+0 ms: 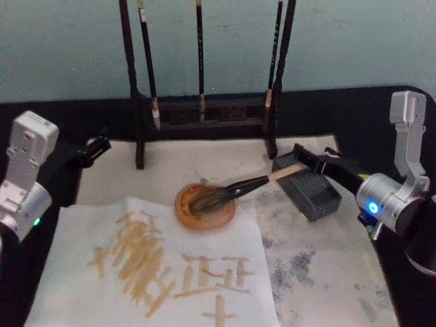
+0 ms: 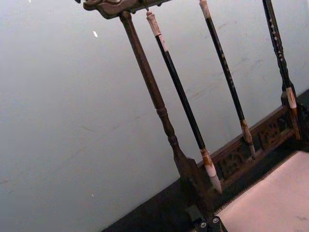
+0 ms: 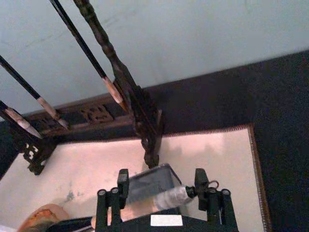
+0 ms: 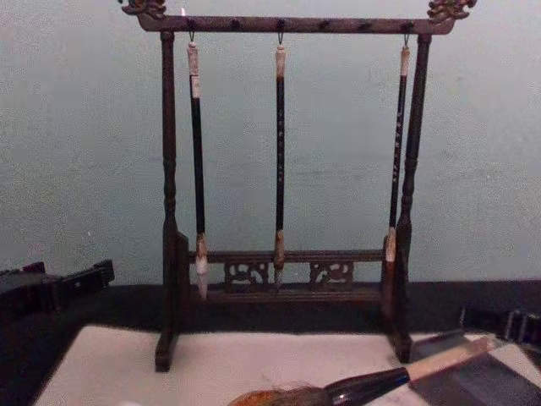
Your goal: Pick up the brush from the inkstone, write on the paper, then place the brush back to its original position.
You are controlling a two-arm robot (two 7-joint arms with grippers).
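The brush (image 1: 238,189) is seen lying with its bushy bristle head in the round orange-brown inkstone (image 1: 204,206) and its pale handle slanting up over the dark grey block (image 1: 310,191); the handle's end is found between the fingers of the right claw (image 1: 302,162), which are set wide apart about it, though contact cannot be confirmed. In the right wrist view the handle (image 3: 166,197) is shown crossing between the two fingers, close to both. The paper (image 1: 157,272) is spread on the counter (image 1: 381,116) near the inkstone and is already marked with ochre strokes; the left claw (image 1: 95,148) is held idle beside the wooden rack (image 1: 204,112), and it is fully open. The brush is judged light and stiff along the handle, soft and wet at the bristles, glossy and probably slippery at the black neck; hold is best taken on the matt beige handle, well back from the head.
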